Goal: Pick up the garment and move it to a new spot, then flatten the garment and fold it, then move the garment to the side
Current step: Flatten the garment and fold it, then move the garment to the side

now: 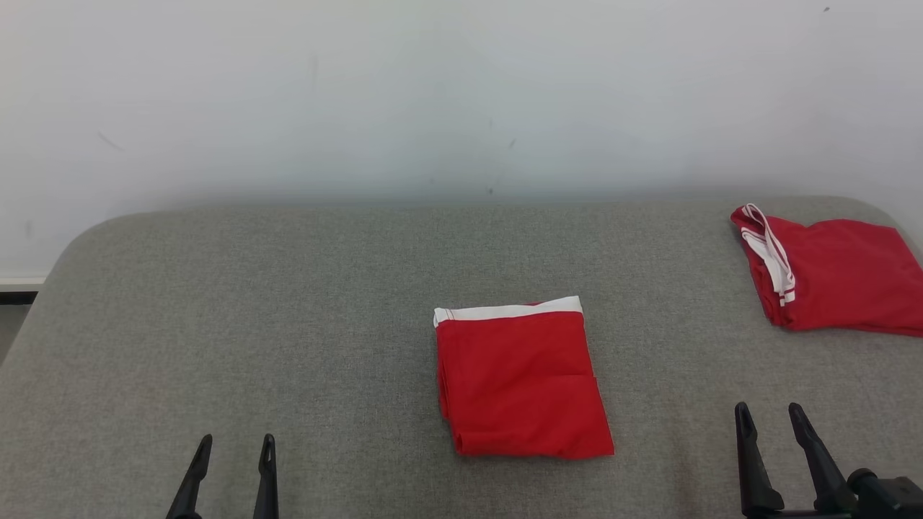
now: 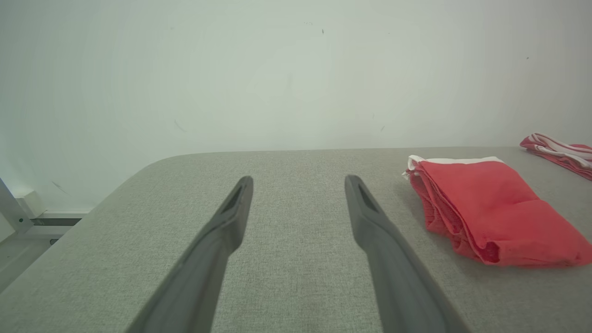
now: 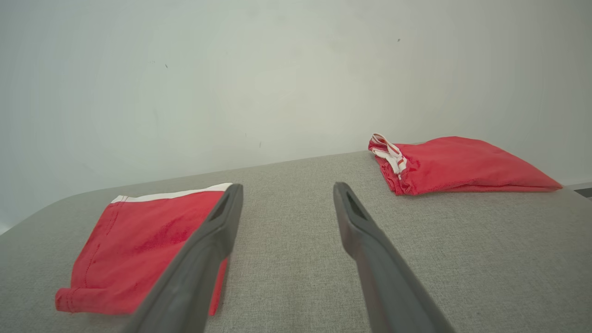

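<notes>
Light: bright, even and diffuse, seemingly from overhead, since the shadows sit tight. No glare or hot spots.
Reference: folded garment (image 1: 520,382).
Left wrist view: thin soft shadow on the table (image 1: 288,324) just beside the garment's layered edge.
Head view: faint shadow under its near edge, and a dim band along the foot of the wall (image 1: 433,94) behind it. Sharp; weave legible around the garment.
2 wrist views: table's far edge bowed, corners darker. Left gripper (image 2: 299,185) and right gripper (image 3: 286,192) blur toward the lens.

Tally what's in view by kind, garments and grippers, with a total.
Red garments: 2, the folded garment in the centre and a second red garment at the far right.
Grippers: 2, the left gripper and the right gripper, both open and empty.
Total: 4
</notes>
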`<state>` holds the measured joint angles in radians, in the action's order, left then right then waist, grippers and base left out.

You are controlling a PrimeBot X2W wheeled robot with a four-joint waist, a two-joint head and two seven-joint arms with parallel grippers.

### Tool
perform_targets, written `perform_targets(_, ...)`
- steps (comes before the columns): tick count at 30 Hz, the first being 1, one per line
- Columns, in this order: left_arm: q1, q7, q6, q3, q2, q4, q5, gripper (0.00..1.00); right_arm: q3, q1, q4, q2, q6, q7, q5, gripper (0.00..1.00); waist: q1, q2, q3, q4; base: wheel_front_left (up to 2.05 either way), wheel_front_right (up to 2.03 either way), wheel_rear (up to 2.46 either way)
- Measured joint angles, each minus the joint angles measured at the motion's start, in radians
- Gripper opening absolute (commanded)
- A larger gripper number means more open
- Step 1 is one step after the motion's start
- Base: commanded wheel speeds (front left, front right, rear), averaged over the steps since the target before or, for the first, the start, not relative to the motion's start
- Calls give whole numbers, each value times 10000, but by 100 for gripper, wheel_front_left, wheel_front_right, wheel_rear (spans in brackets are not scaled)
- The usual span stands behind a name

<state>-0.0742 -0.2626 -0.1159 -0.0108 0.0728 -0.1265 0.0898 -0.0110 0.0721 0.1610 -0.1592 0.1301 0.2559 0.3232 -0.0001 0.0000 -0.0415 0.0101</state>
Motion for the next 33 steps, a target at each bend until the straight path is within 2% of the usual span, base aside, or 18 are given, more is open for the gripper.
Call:
perform_targets(21, -70, 0, -86, 113, 596, -104, 445, 100, -19, 177, -259, 291, 0, -548, -466, 100, 1, 0, -108, 126, 0, 0, 0)
perform_targets(33, -63, 0, -88, 144, 642, -268, 543, 100, -27, 199, -316, 286, 0, -709, -520, 100, 1, 0, -117, 195, 0, 0, 0)
